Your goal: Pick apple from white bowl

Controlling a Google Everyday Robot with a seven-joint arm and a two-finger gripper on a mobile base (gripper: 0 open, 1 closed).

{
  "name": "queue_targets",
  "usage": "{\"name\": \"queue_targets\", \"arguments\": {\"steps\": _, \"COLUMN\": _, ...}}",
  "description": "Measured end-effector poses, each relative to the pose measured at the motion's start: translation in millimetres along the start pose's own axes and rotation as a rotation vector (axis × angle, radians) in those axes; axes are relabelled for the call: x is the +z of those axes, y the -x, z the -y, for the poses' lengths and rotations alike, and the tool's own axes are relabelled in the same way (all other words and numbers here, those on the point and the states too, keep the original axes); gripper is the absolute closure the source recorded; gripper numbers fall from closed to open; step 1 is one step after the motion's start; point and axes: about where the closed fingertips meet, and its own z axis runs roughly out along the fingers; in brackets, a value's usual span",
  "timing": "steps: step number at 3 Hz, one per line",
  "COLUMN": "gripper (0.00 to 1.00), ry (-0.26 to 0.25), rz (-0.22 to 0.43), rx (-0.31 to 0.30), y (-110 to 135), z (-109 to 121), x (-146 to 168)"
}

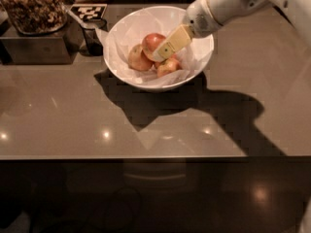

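You see the apple, round, red with a yellow blush, topmost of those inside the white bowl on the worktop. The hand hangs over the bowl at the apple's right edge; whether it grips, you cannot tell.

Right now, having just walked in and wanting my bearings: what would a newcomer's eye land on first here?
The white bowl at the far centre of the table, paper-lined and holding several reddish apples. The robot's end effector reaches in from the upper right, its tip at the topmost apple. At far left sits a clear container of brown clumps.
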Motion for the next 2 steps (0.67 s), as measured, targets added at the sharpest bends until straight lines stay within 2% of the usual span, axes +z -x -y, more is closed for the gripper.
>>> {"name": "queue_targets", "arguments": {"steps": 1, "gripper": 0.00, "ry": 0.015, "rz": -0.019, "rx": -0.041, "y": 22.3, "z": 2.0, "x": 24.0}}
{"name": "queue_targets", "arguments": {"steps": 2, "gripper": 0.00, "ry": 0.023, "rz": -0.035, "rx": -0.070, "y": 34.8, "z": 1.0, "x": 38.7}}
